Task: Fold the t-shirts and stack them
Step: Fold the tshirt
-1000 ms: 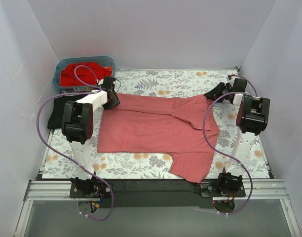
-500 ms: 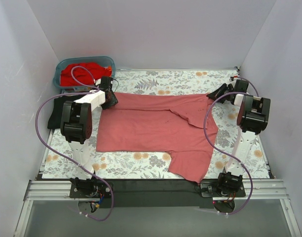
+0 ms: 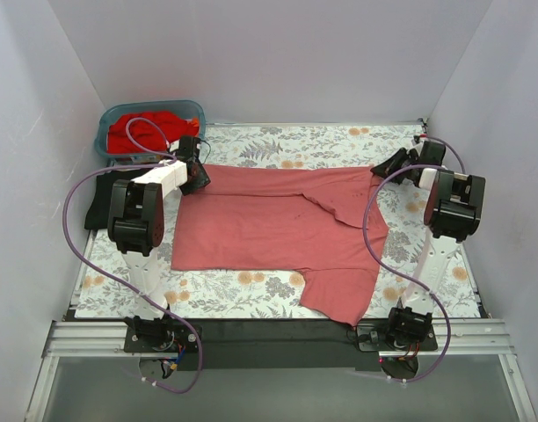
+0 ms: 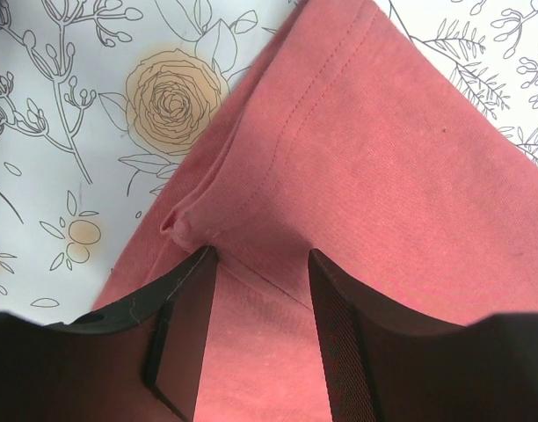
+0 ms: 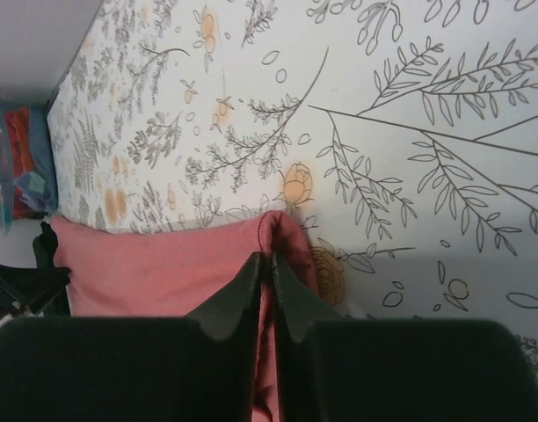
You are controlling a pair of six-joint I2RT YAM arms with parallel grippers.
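I see the salmon-pink t-shirt (image 3: 278, 224) spread flat on the floral table cover (image 3: 330, 141), between both arms. My right gripper (image 5: 268, 260) is clenched on its far right corner. My left gripper (image 4: 262, 259) is released, fingers well apart over the far left hem.

One pink t-shirt (image 3: 269, 220), one black t-shirt (image 3: 100, 198); one blue bin (image 3: 103, 141)

Lab: wht booth walls (image 3: 251, 53), alu rail (image 3: 471, 338).
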